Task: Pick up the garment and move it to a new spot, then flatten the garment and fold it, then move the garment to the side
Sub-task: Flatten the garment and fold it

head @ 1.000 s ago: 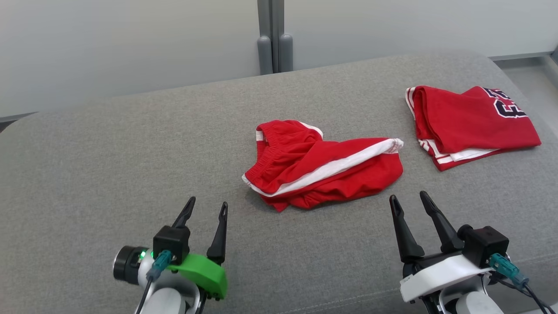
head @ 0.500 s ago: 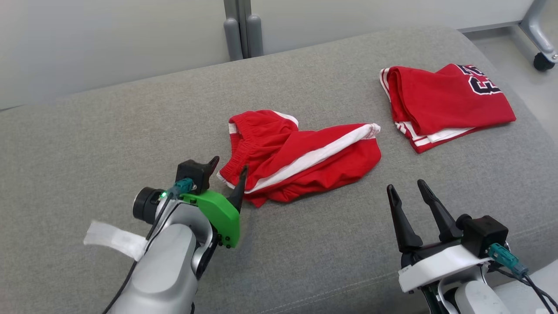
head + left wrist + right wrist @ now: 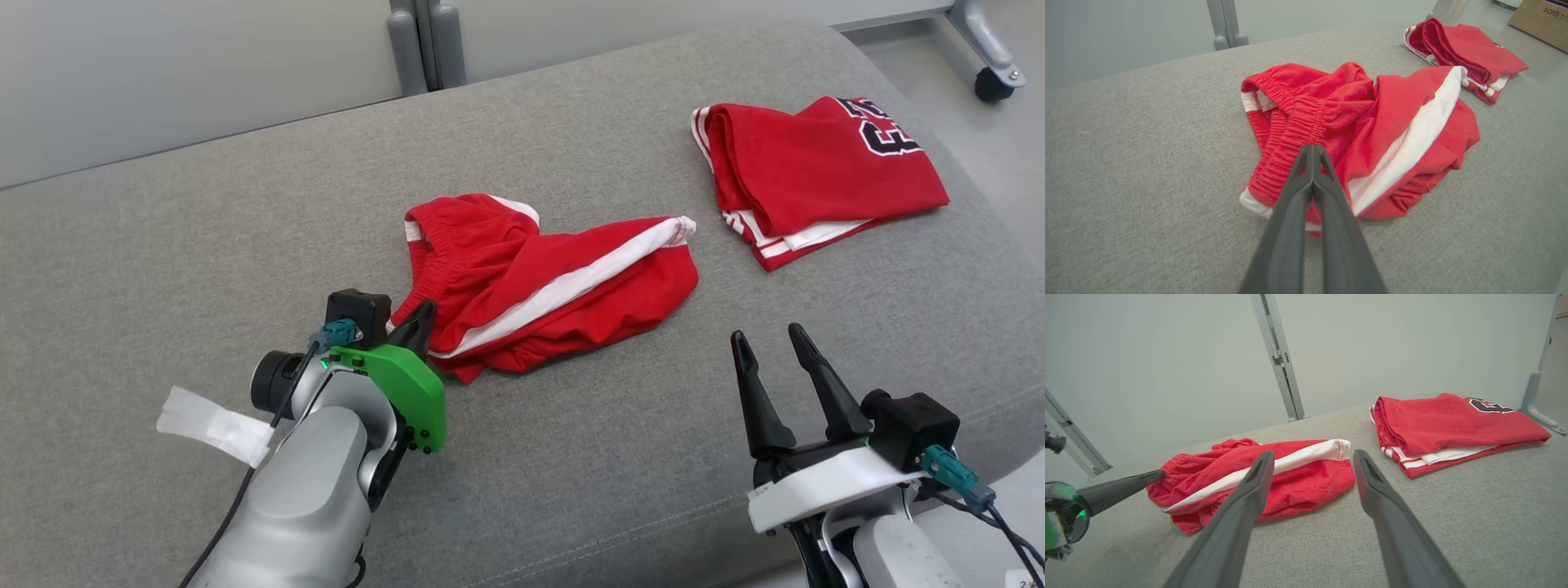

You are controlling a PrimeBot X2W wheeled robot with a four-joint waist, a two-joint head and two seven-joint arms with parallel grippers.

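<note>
My left claw is clenched on the red shorts at the waistband, I think; its fingers hide the pinch. My right claw hangs released.

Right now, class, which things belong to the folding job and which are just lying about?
Job: red shorts, left gripper shut on their waistband, right gripper open, grey cushion.
Lying about: folded red jersey, cardboard box, caster wheel.

The closed jaws of the left gripper cover part of the waistband of the red shorts; cloth between them cannot be confirmed. Lettering on the folded jersey is partly hidden. The cardboard box is cropped.
</note>
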